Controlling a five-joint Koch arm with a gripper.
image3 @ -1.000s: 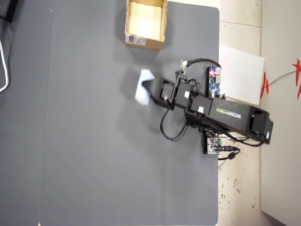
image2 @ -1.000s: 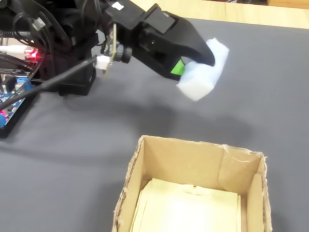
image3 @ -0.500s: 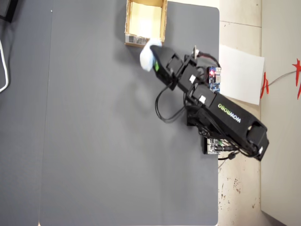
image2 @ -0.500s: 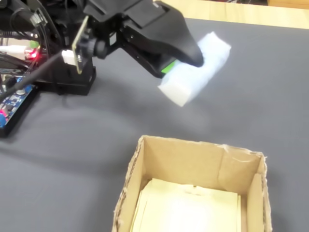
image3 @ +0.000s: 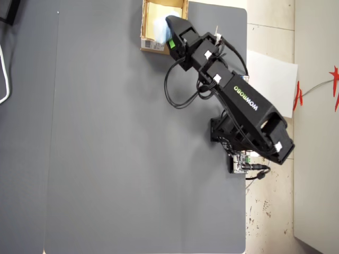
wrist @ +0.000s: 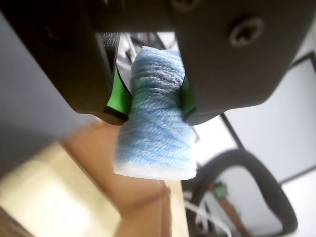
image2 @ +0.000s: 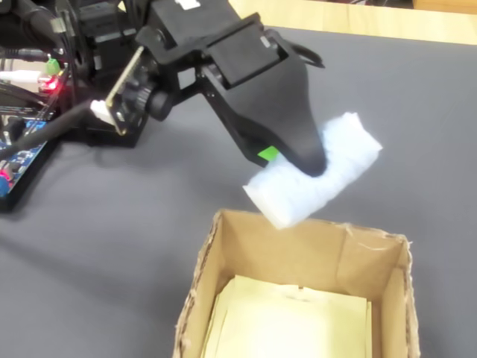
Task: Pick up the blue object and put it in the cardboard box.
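Note:
The blue object [wrist: 156, 123] is a pale blue yarn-wrapped lump, pinched at its waist between my black jaws with green pads. My gripper [wrist: 154, 101] is shut on it. In the fixed view the blue object [image2: 298, 195] hangs tilted in my gripper [image2: 302, 162], just above the far rim of the cardboard box [image2: 223, 246]. The box is open, with a pale yellowish inside. From overhead, the blue object [image3: 160, 25] shows over the cardboard box [image3: 151, 45] at the mat's top edge, with my gripper [image3: 169, 27] reaching over it.
A dark grey mat [image3: 122, 148] covers the table. The arm base [image3: 233, 137] stands at the mat's right edge with cables. In the fixed view, circuit boards and wires [image2: 22, 149] lie at the left, beside the arm's body.

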